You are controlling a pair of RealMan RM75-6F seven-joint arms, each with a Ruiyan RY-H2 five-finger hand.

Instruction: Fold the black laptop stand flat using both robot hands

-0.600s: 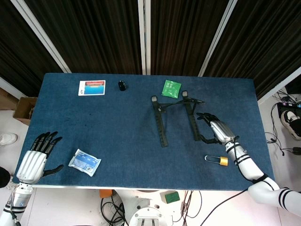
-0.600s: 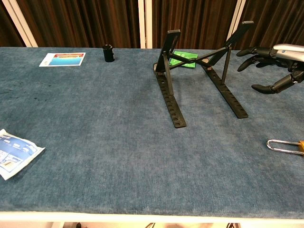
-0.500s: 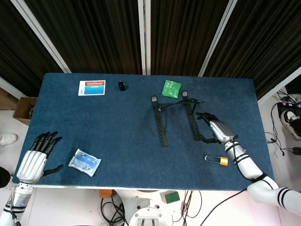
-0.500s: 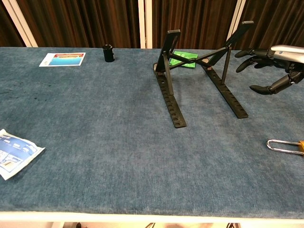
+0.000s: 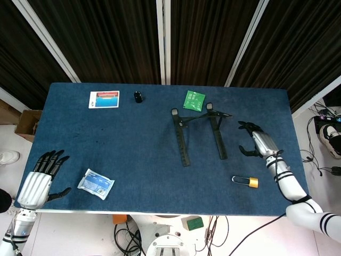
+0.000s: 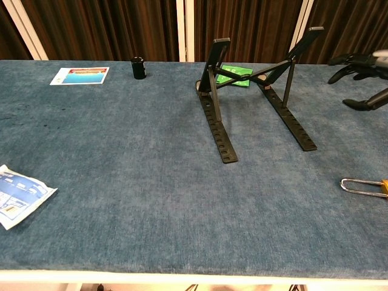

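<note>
Showing left hand point(image 5: 38, 181) spread in head view only | right hand point(image 5: 258, 143) spread, beside laptop stand point(image 6: 254, 91)

A robot lab or test room: a blue-covered table point(image 5: 133, 160) stands before dark ribbed wall panels point(image 5: 106, 37), with loose cables point(image 5: 319, 154) on the floor at right.

Table point(image 5: 133, 160), blue cloth top. Resting on it: black laptop stand point(image 5: 198, 136) (unfolded, arms raised), right of centre; green packet point(image 5: 194, 100) just behind it; small black cylinder point(image 5: 138, 96) and printed card point(image 5: 104, 99) along the far edge; blue-white sachet point(image 5: 96, 183) near front left; padlock point(image 5: 245, 181) near front right.
</note>
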